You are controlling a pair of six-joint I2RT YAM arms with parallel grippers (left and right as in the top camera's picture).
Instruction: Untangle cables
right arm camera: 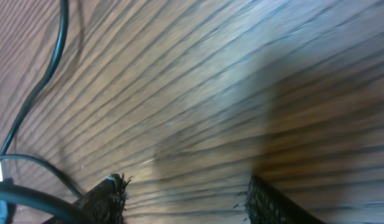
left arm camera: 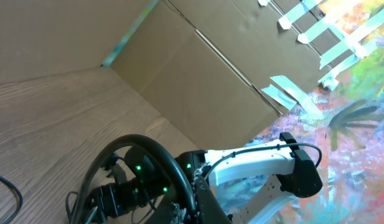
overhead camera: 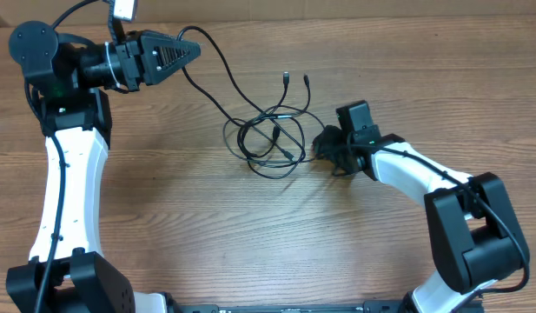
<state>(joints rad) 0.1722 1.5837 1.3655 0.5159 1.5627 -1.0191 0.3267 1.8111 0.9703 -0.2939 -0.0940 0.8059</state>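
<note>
Overhead: cables (overhead camera: 276, 132) thin, black, loosely looped tangle.

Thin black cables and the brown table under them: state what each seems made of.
Thin black cables: likely plastic- or rubber-sheathed cord, matte; they lie in soft loops without glare. Brown table: wood or wood-look laminate, soft sheen; grain streaks show, real or printed unclear.

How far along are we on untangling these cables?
Done: part of the cables is drawn out to the shut left fingers, seemingly pinched. In hand: right fingers open beside the bundle, holding nothing. Left: the middle loops are crossed and tangled.
</note>
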